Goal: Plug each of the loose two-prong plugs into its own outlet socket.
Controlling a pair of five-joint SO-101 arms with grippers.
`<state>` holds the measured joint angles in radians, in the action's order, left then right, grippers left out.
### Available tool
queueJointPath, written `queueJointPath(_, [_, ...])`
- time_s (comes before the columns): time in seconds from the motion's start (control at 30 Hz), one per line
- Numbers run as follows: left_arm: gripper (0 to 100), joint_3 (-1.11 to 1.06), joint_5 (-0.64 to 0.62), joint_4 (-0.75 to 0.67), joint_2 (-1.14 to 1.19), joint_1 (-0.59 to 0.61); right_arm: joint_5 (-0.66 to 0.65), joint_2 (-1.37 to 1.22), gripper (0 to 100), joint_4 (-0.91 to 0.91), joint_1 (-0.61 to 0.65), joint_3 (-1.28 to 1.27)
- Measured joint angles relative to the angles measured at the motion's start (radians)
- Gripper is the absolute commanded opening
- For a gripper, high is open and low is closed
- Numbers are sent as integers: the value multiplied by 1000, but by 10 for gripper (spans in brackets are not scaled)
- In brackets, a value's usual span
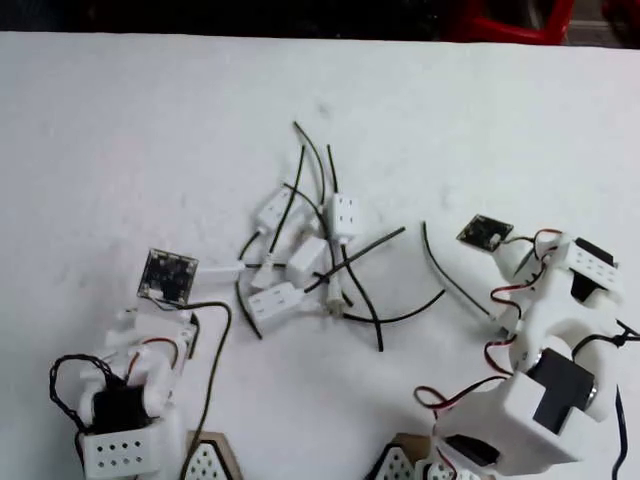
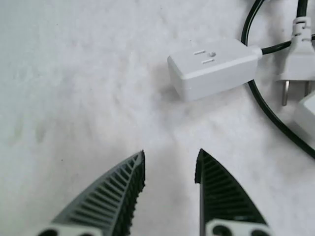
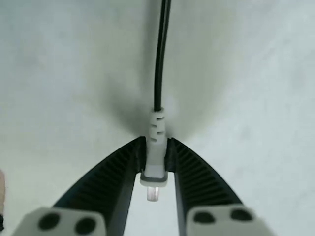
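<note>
Judged the left-hand hazard first: risked shoving the socket block [image 2: 214,69] across the smooth worktop [image 1: 120,120] instead of steadying it, for want of any anchoring. Judged the middle of the high view next: risked dragging neighbours along on any pull, given the tangle [image 1: 345,265] of black cords crossing the white blocks there. Judged the right-hand hazard last: seemed to carry the held plug [image 3: 156,157] with its prong end turned back toward the wrist, so risked meeting a socket with the wrong end unless re-gripped. Risked too a twist between the fingers, or a snag on the trailing cord [image 3: 161,54].

Found the left end effector [image 2: 170,157], on the arm at the lower left of the high view, with fingers apart, gripping nothing and touching nothing. Saw it poised over bare worktop short of the socket block, with a loose plug [image 2: 295,54] lying beyond, both prongs showing. Found the right end effector [image 3: 156,142], on the arm at the lower right of the high view, clamped tight on the held plug. Noted a prong tip peeking out behind the fingers and the trailing cord running straight away over the worktop, clear of the tangle.
</note>
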<state>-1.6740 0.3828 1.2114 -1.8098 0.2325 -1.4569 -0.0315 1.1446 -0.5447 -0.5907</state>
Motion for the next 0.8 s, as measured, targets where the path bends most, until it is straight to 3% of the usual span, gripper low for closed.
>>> queueJointPath(0.17, [180,0,0,0,0,0,-49,0,17,34,-12,2])
queueJointPath(0.4, [180,0,0,0,0,0,-49,144,17,264,0,32])
queueJointPath(0.8, [180,0,0,-54,0,0,367,598,17,365,282,-15])
